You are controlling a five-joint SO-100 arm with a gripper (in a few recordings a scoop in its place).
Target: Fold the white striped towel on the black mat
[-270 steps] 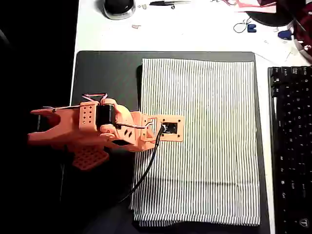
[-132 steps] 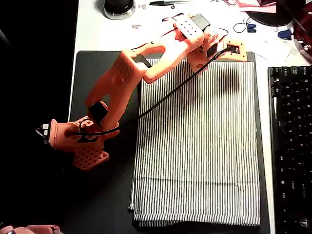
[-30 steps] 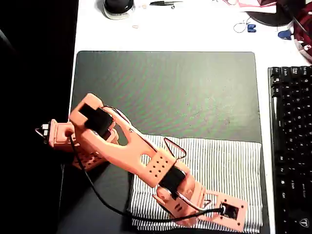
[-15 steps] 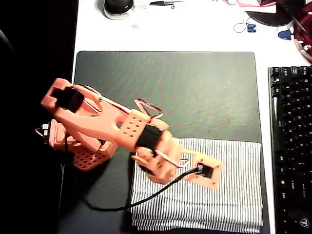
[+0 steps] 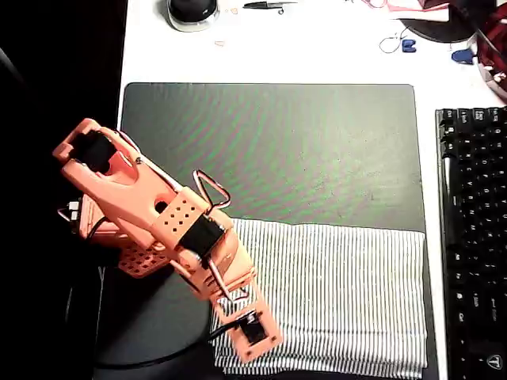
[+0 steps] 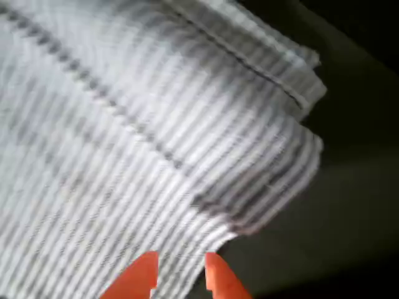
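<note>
Orange arm poised over the near-left corner of the folded towel.

From overhead, the white striped towel (image 5: 333, 297) lies folded into a wide band across the lower part of the black mat (image 5: 269, 150), its right edge close to the mat's right side, near the keyboard (image 5: 475, 237) on the bench (image 5: 317, 47). The arm reaches down from the left, and its wrist end covers the towel's lower-left corner, so the fingers themselves are hidden under it there. In the wrist view, the two orange fingers (image 6: 179, 277) sit at the bottom edge, slightly parted with a narrow gap and nothing held between them. The striped cloth runs right beneath and ahead of them, its stacked folded corner up and to the right, dark mat beyond it.
</note>
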